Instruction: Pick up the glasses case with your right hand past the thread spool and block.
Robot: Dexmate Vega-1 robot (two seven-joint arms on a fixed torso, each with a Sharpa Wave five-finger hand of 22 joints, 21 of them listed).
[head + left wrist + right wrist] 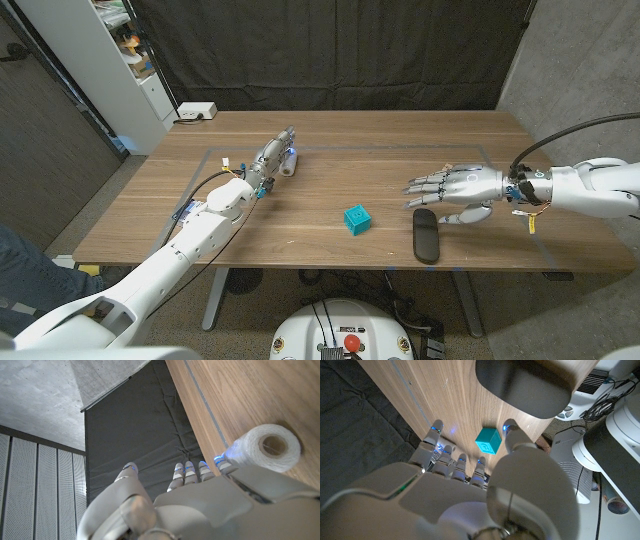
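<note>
Glasses case (426,236), black, lies on the wooden surface (400,160) near its front edge, just beside the right hand (455,188), whose fingers (425,184) spread wide, holding nothing. Teal block (356,219) sits leftward. Left hand (272,158), fingers straight, touches the white thread spool (288,165).

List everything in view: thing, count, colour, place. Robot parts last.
Glasses case: one, black, near the table's front edge, just in front of the right hand.
Block: one, teal, middle of the table, left of the case.
Thread spool: one, white, beside the left hand.
Table: one, brown wood.
Power strip: one, white, far left corner.
Curtain: one, black, behind the table.
Left hand: fingers straight, beside the spool.
Right hand: fingers spread, holding nothing.
</note>
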